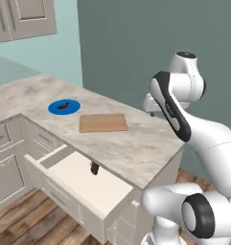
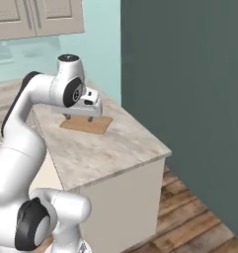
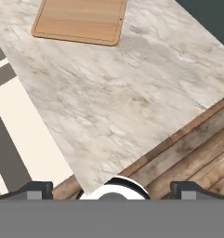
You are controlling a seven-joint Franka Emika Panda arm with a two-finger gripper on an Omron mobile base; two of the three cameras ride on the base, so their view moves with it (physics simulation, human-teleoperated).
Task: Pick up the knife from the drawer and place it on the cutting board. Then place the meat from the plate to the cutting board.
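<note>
The white arm is folding high above the marble counter (image 1: 136, 143), its two-finger gripper (image 2: 78, 118) pointing down with fingers spread and holding nothing. The small dark-handled knife (image 1: 94, 168) is lying in the open cream-white drawer (image 1: 83, 184), its blade hidden beneath the counter edge. The reddish-brown meat (image 1: 63, 105) is sitting on the round blue plate (image 1: 63, 107), just beside the light-brown wooden cutting board (image 1: 103, 123).
</note>
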